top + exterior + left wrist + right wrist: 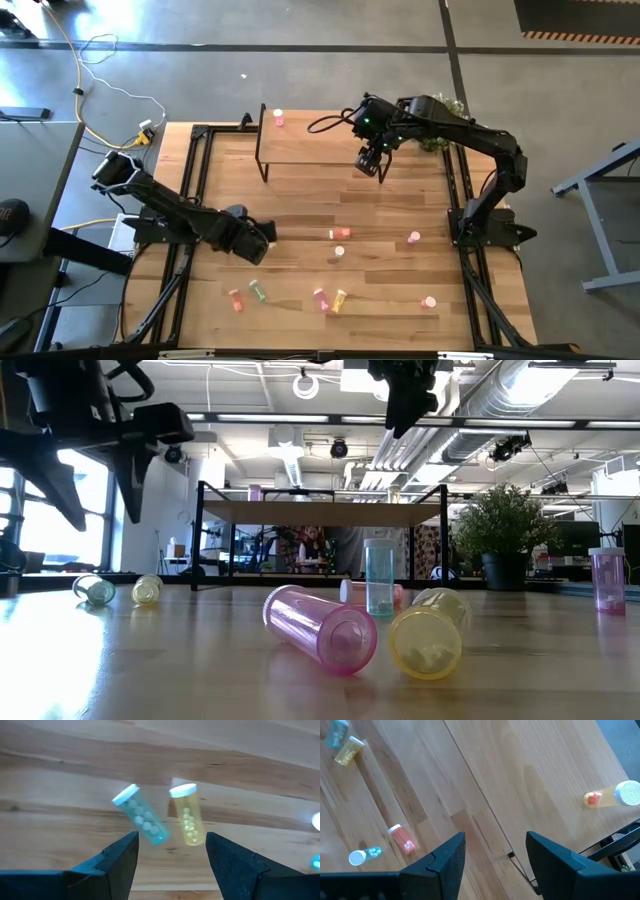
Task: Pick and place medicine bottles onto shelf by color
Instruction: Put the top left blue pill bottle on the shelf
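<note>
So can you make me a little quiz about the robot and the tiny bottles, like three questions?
1. True or false: the shelf already has a bottle on it.
2. Which gripper hangs over the shelf? A) left gripper B) right gripper
3. Fill in: in the left wrist view, a blue-green bottle lies beside a ____ bottle.

Key: 1 true, a pink bottle stands near the shelf's far left corner. 2 B. 3 yellow.

You see two black jointed arms, the right arm (470,135) looping a black cable, fingers (117,862) dark wedge-shaped
</note>
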Action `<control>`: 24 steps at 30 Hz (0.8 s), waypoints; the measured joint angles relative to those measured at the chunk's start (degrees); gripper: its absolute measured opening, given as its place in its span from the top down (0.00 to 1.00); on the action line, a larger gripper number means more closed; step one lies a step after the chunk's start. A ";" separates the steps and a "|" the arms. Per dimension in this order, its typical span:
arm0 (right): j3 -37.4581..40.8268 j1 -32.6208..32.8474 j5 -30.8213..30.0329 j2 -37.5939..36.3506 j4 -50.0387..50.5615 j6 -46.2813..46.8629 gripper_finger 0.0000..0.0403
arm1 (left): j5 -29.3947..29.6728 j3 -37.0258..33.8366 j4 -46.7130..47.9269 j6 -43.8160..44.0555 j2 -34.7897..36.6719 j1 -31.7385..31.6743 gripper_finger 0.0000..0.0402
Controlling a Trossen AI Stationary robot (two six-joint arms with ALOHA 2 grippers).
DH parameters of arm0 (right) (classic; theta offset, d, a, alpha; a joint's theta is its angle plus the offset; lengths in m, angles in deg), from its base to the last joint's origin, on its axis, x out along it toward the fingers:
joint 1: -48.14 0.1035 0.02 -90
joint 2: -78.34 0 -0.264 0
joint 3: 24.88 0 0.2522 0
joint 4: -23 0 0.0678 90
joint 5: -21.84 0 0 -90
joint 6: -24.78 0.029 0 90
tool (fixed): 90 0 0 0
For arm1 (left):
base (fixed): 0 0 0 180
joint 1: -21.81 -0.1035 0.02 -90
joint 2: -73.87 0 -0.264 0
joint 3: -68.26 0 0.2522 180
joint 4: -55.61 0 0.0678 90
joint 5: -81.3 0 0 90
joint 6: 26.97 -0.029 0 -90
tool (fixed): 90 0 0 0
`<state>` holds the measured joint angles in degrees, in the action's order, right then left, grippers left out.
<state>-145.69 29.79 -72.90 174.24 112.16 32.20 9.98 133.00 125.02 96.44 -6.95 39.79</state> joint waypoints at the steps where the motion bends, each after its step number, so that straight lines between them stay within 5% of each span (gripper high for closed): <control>1: 0.00 0.00 0.00 0.00 -0.15 -0.26 0.50 | -0.26 0.00 0.39 0.85 -0.09 0.11 0.45; 13: 0.00 0.00 -0.03 0.02 -1.11 -1.96 0.50 | -6.04 -0.04 -0.73 7.84 -8.38 1.95 0.45; 24: 0.00 0.00 -0.04 0.04 -1.57 -2.36 0.50 | -4.45 -0.04 -4.35 8.00 -11.34 -0.63 0.45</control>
<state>-145.69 29.79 -72.94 174.29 110.59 29.84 5.52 132.95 120.67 104.45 -18.29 39.16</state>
